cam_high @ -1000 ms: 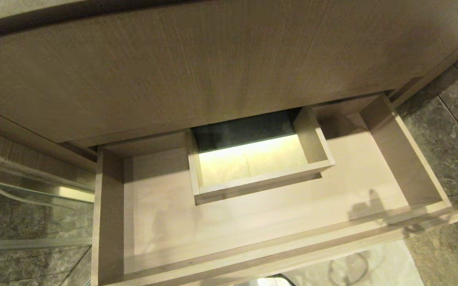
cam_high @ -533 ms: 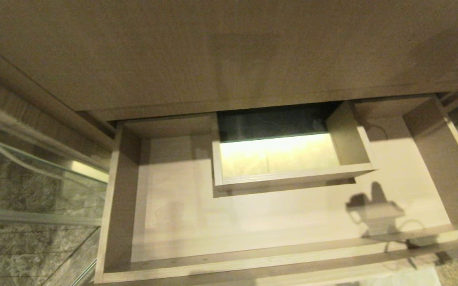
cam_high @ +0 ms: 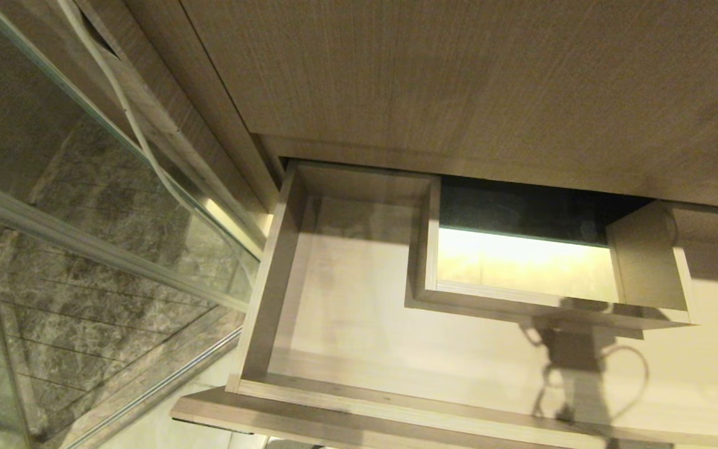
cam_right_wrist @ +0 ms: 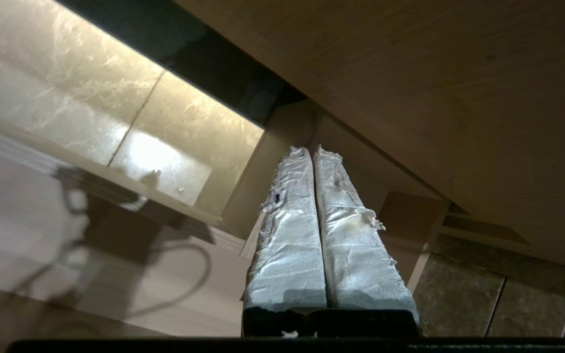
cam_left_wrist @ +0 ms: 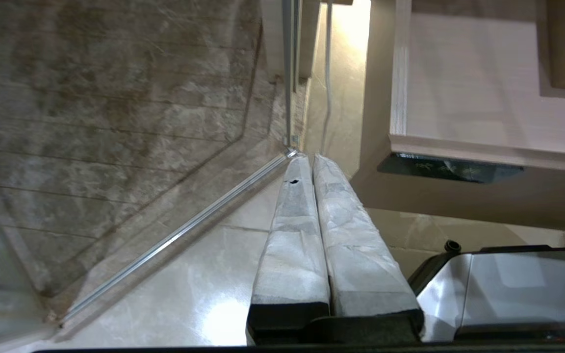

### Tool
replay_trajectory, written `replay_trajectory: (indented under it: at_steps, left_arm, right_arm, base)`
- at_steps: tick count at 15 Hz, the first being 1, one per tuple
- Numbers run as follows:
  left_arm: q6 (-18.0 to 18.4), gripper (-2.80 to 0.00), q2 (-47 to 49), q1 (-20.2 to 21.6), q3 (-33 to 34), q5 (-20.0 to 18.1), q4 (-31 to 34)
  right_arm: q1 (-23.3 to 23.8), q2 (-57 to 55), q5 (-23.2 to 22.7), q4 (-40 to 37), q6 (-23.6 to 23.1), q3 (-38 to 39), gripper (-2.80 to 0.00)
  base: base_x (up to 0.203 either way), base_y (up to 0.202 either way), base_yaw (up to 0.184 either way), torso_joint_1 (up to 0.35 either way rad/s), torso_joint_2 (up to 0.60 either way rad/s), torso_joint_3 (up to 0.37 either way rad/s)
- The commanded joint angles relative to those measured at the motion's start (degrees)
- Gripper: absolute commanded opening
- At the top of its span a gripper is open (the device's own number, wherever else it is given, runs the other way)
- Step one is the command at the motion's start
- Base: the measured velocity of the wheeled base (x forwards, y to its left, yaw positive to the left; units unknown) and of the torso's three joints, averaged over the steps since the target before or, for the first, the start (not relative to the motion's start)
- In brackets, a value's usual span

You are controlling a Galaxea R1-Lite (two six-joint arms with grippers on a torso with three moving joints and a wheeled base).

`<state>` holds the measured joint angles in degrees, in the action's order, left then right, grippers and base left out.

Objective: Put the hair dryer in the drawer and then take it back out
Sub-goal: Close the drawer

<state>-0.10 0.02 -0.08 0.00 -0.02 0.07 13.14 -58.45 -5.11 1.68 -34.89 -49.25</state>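
Observation:
The drawer point(cam_high: 267, 293) is pulled out and I look down into it; its pale wood floor is bare, with a boxed cutout point(cam_high: 646, 262) at the middle back. The hair dryer is out of view. My right gripper point(cam_right_wrist: 312, 151) is shut with nothing between its fingers and hangs over the drawer point(cam_right_wrist: 17, 220) beside the cutout's side wall. It throws a shadow point(cam_high: 574, 368) on the drawer floor. Low beside the drawer's front corner point(cam_left_wrist: 459, 98), my left gripper point(cam_left_wrist: 307, 159) is shut and empty over the tiled floor.
A taller wood panel point(cam_high: 459, 81) overhangs the drawer's back. A glass partition with a metal rail point(cam_high: 85, 237) stands to the left, with marble tiles behind it. My own base point(cam_left_wrist: 508, 289) sits under the drawer front.
The whole head view has shifted and turned, so the camera moved: the drawer now sits further right. The gripper's shadow on the drawer floor is larger and nearer the cutout.

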Motion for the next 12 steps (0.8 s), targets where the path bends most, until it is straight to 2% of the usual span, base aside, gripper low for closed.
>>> replay_trajectory:
  at_steps: [1, 7, 12]
  left_arm:
    - [0.0, -2.80, 0.0, 0.0, 0.0, 0.0, 0.0]
    - [0.0, -2.80, -0.1, 0.0, 0.1, 0.0, 0.0]
    - [0.0, -2.80, 0.0, 0.0, 0.1, 0.0, 0.0]
  right_arm:
    - [0.0, -0.1, -0.1, 0.1, -0.2, -0.1, -2.80]
    - [0.0, 0.2, -0.3, -0.6, -0.1, 1.0, -2.80]
    - [0.0, -0.3, -0.2, -0.6, -0.1, 1.1, -2.80]
  base:
    - [0.000, 0.000, 0.000, 0.000, 0.00, 0.000]
    - [0.000, 0.000, 0.000, 0.000, 0.00, 0.000]
    - [-0.001, 0.007, -0.156, 0.002, 0.00, 0.003]
